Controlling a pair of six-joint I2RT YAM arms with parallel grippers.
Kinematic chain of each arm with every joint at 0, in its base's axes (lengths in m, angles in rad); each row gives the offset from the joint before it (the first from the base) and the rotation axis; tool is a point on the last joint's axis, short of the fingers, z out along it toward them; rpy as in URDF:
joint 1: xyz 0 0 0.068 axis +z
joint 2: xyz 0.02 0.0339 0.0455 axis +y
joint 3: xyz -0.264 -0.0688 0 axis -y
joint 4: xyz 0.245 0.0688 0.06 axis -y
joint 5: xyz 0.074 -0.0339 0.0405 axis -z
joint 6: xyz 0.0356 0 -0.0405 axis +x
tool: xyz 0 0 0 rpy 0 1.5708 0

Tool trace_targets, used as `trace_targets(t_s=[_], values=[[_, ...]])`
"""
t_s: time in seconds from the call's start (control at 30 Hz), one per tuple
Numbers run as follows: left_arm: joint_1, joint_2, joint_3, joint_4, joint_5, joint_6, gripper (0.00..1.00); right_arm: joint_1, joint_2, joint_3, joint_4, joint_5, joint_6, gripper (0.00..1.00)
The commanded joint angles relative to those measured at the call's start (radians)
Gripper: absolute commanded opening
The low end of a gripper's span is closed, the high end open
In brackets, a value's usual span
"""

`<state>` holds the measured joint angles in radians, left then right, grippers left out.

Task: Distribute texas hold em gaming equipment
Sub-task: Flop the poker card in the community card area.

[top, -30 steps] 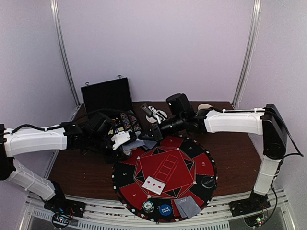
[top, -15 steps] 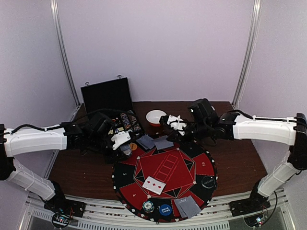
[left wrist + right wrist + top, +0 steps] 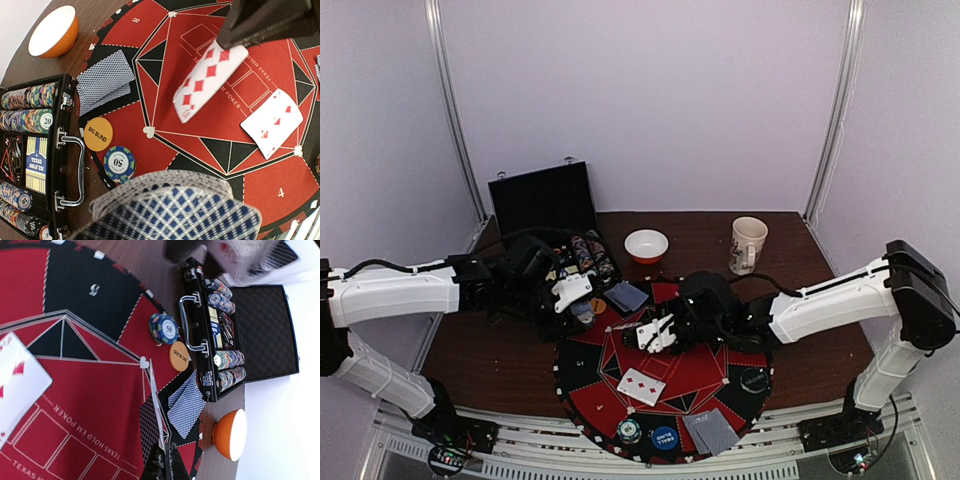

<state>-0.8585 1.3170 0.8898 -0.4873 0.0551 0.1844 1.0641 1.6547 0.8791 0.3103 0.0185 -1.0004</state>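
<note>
My left gripper [image 3: 570, 293] is shut on a deck of grey-blue-backed cards [image 3: 170, 210] at the mat's left rim; its fingers are hidden behind the deck. My right gripper [image 3: 655, 335] is shut on one red-diamond card [image 3: 210, 80] and holds it face up over the middle of the mat; the card shows edge-on in the right wrist view [image 3: 156, 410]. One face-up card [image 3: 641, 386] lies on the mat. Face-down cards lie at the far rim [image 3: 627, 296] and the near rim [image 3: 710, 432]. An orange disc [image 3: 98, 134] and a blue chip [image 3: 120, 164] lie by the case.
The red-and-black mat [image 3: 740, 345] covers the table's middle. An open black case [image 3: 545, 200] with chip rows stands at the back left. An orange bowl [image 3: 646, 245] and a mug [image 3: 748, 244] stand behind the mat. Discs [image 3: 628, 431] lie at the near rim, and a black one [image 3: 752, 379] at right.
My right arm has swung from beside the case back over the mat's middle, carrying one card face up. The bowl and mug are uncovered. My left arm has not moved.
</note>
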Motion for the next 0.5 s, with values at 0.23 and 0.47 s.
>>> trace_targets(t_s=[0.23, 0.47], values=[[-0.004, -0.019, 0.002, 0.035, -0.007, 0.004, 0.42, 0.03, 0.019, -0.147, -0.13, -0.057, -0.334, 0.0], [-0.004, -0.015, 0.004, 0.033, -0.004, 0.002, 0.42, 0.042, 0.041, -0.137, -0.159, -0.069, -0.365, 0.0]])
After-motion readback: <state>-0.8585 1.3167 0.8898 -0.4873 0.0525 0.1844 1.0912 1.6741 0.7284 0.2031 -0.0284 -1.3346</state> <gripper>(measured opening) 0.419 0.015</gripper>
